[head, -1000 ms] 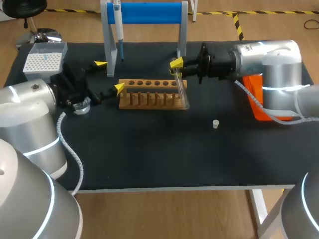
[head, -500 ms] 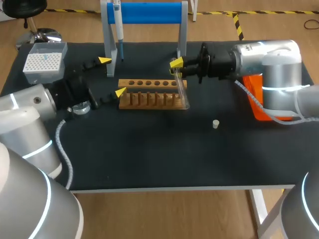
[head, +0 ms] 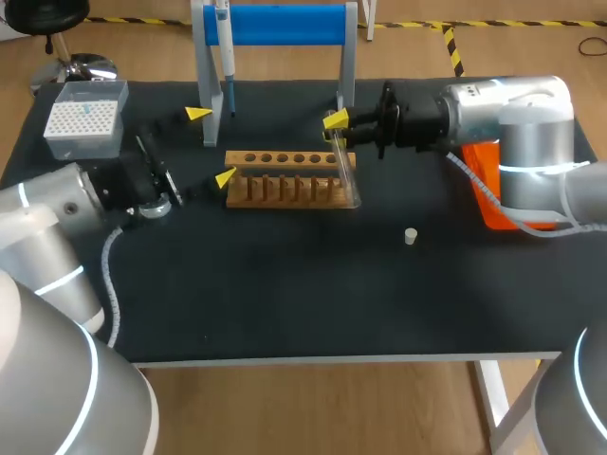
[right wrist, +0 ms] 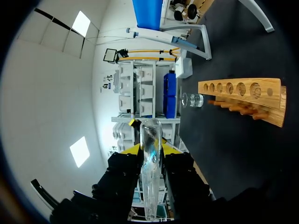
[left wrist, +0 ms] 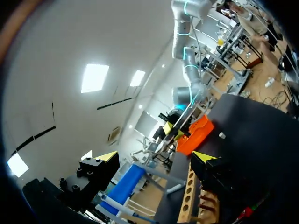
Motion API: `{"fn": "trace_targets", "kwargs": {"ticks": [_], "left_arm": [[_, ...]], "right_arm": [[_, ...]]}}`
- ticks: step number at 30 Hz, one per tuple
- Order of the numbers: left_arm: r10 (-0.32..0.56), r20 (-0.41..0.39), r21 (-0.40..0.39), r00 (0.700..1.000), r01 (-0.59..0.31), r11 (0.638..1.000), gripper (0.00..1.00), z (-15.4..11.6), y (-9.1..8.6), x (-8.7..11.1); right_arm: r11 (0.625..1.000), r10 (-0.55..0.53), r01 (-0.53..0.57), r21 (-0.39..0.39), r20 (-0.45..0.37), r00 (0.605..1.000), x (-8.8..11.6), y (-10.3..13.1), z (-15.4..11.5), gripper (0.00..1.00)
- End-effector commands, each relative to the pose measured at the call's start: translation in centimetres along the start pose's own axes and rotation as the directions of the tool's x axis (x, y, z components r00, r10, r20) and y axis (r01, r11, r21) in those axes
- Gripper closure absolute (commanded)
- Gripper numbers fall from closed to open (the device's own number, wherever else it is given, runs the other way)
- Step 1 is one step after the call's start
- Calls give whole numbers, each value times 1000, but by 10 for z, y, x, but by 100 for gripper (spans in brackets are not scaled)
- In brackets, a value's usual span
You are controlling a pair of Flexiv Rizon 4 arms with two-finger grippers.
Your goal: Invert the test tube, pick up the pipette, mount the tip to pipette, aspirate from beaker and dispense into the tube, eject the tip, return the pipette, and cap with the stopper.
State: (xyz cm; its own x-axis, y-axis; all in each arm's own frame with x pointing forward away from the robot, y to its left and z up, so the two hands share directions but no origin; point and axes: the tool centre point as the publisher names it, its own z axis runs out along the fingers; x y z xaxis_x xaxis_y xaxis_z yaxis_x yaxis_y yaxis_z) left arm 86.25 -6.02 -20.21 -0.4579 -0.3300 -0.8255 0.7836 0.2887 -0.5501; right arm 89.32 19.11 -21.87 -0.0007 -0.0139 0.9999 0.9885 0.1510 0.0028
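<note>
Hanging upright on the stand [head: 275,24], pipette [head: 228,59] sits just beyond gaping left gripper [head: 211,145]; right gripper [head: 334,128], clamped on tube [head: 347,175], is farther.

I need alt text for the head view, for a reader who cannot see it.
The right gripper holds a test tube at one end of a wooden rack on a black table. The left gripper is open at the rack's other end.
</note>
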Motion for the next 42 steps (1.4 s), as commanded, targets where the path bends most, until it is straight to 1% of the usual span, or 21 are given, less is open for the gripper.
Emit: {"fn": "trace_targets", "kwargs": {"ticks": [1, 3, 6, 7, 14, 16, 17, 20, 25, 27, 29, 30, 31, 33, 38, 42], "left_arm": [[407, -36, 88, 913, -402, 911, 0, 13, -10, 15], [478, -53, 120, 877, -470, 875, 0, 19, -16, 19], [543, -54, 163, 838, -529, 833, 0, 28, -22, 22], [559, -66, 174, 826, -543, 822, 0, 32, -24, 24], [643, -130, 291, 755, -591, 752, 0, 57, -35, 35], [654, -135, 321, 744, -592, 739, 0, 64, -38, 38], [667, -145, 331, 731, -599, 729, 0, 68, -40, 40], [684, -154, 354, 713, -607, 712, 0, 78, -44, 44], [694, -145, 378, 705, -608, 698, 0, 92, -50, 48], [675, -159, 377, 721, -588, 716, 0, 97, -52, 51], [660, -156, 371, 735, -575, 729, 0, 101, -53, 54], [640, -145, 376, 754, -557, 741, 0, 104, -55, 56], [632, -149, 367, 761, -551, 750, 0, 106, -55, 57], [632, -166, 366, 757, -548, 753, 0, 110, -57, 61], [618, -172, 363, 767, -534, 764, 0, 118, -66, 68], [613, -179, 359, 769, -530, 769, 0, 122, -70, 72]], "right_arm": [[1000, 0, 0, 2, 2, 1000, 1, 0, -1, 100], [1000, 0, 0, 2, 2, 1000, 1, 0, -1, 100], [1000, 0, 0, 2, 2, 1000, 1, 0, -1, 100], [1000, 0, 0, 2, 2, 1000, 1, 0, -1, 100], [1000, 0, 0, 2, 2, 1000, 1, 0, -1, 100], [1000, 0, 0, 2, 2, 1000, 1, 0, -1, 100], [1000, 0, 0, 2, 2, 1000, 1, 0, -1, 100], [1000, 0, 0, 2, 2, 1000, 1, 0, -1, 100], [1000, 0, 0, 2, 2, 1000, 1, 0, -1, 100], [1000, 0, 0, 2, 2, 1000, 1, 0, -1, 100], [1000, 0, 0, 2, 2, 1000, 1, 0, -1, 100], [1000, 0, 0, 2, 2, 1000, 1, 0, -1, 100], [1000, 0, 0, 2, 2, 1000, 1, 0, -1, 100], [1000, 0, 0, 2, 2, 1000, 1, 0, -1, 100], [1000, 0, 0, 2, 2, 1000, 1, 0, -1, 100], [1000, 0, 0, 2, 2, 1000, 1, 0, -1, 100]]}}
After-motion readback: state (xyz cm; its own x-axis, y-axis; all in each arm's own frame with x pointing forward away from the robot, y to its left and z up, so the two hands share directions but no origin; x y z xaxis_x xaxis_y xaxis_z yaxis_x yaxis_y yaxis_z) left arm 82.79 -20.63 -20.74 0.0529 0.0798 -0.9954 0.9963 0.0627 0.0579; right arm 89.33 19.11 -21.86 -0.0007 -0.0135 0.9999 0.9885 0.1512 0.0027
